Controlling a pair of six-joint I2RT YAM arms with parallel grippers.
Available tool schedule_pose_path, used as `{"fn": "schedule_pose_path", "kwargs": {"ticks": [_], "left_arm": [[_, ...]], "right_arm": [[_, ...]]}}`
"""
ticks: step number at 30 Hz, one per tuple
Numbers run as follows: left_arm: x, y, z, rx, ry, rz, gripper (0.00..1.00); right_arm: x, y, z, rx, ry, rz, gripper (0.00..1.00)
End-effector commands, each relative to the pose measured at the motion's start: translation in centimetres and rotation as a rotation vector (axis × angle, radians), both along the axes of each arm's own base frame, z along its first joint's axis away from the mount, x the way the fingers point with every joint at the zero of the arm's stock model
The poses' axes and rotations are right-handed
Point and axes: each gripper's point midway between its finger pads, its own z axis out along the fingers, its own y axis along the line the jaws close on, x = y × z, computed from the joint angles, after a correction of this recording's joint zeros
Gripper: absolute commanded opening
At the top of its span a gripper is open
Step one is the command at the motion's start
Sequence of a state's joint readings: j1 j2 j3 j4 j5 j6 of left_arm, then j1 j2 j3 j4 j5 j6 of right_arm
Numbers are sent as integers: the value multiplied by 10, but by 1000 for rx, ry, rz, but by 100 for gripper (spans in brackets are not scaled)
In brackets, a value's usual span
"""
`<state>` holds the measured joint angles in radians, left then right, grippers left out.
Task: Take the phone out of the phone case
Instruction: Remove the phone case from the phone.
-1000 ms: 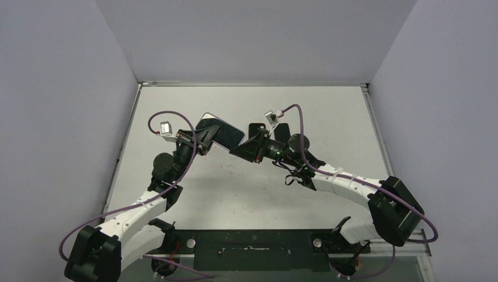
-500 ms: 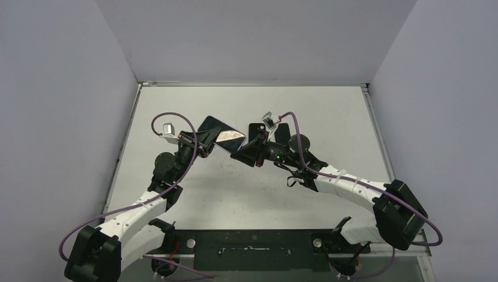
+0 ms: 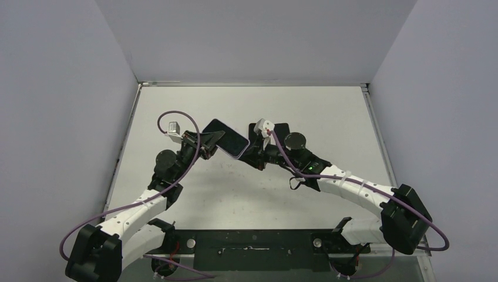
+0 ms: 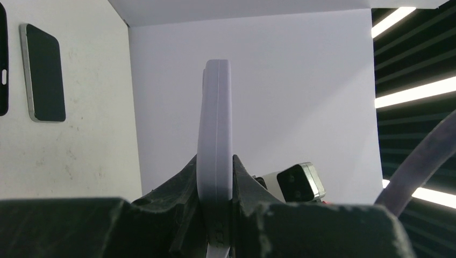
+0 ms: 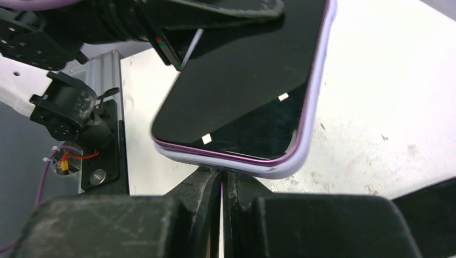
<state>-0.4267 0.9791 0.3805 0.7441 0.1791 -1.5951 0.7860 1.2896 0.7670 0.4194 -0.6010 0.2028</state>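
Phone [image 5: 242, 91] in lilac phone case [image 5: 253, 167], held off table [image 3: 329, 111] mid-frame in top view; left gripper [image 4: 215, 166] clamped on phone case edge; right gripper [image 5: 221, 180] fingers together, tips at case's lower rim. Second phone [image 4: 45, 72] flat, upper left of left wrist view.

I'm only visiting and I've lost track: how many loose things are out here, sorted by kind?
Phones: 2 (cased phone, bare phone)
Cases: 2 (lavender case; black case, seemingly, mostly cut off at the picture's edge)
Total: 4
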Motion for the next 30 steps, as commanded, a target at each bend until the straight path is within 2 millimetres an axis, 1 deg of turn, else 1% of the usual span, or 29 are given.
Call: {"fn": "schedule_pose_path", "kwargs": {"ticks": [1, 4, 5, 8, 10, 14, 17, 19, 23, 30], "left_arm": [[-26, -9, 61, -63, -177, -118, 0], [-24, -6, 58, -20, -203, -133, 0], [-23, -4, 57, -3, -213, -139, 0], [-19, 6, 55, 46, -255, -158, 0], [-19, 9, 54, 85, -282, -190, 0], [-23, 1, 53, 181, -358, -295, 0], [-27, -8, 52, 248, -421, -389, 0], [-30, -11, 52, 283, -461, -436, 0], [-34, -17, 49, 330, -515, -521, 0], [-40, -20, 52, 353, -570, -581, 0]], "right_arm": [[18, -5, 16, -15, -138, -47, 0], [7, -8, 10, -33, -111, -1, 0], [4, -10, 7, -40, -102, 9, 3], [-8, -20, 7, -40, -78, 31, 18], [-14, -27, 8, -45, -69, 43, 28], [-24, -38, 19, -46, -85, 80, 46], [-31, -39, 27, -50, -92, 135, 55], [-33, -38, 28, -67, -91, 163, 57], [-36, -35, 28, -88, -82, 220, 57], [-38, -23, 34, -70, -77, 302, 54]]}}
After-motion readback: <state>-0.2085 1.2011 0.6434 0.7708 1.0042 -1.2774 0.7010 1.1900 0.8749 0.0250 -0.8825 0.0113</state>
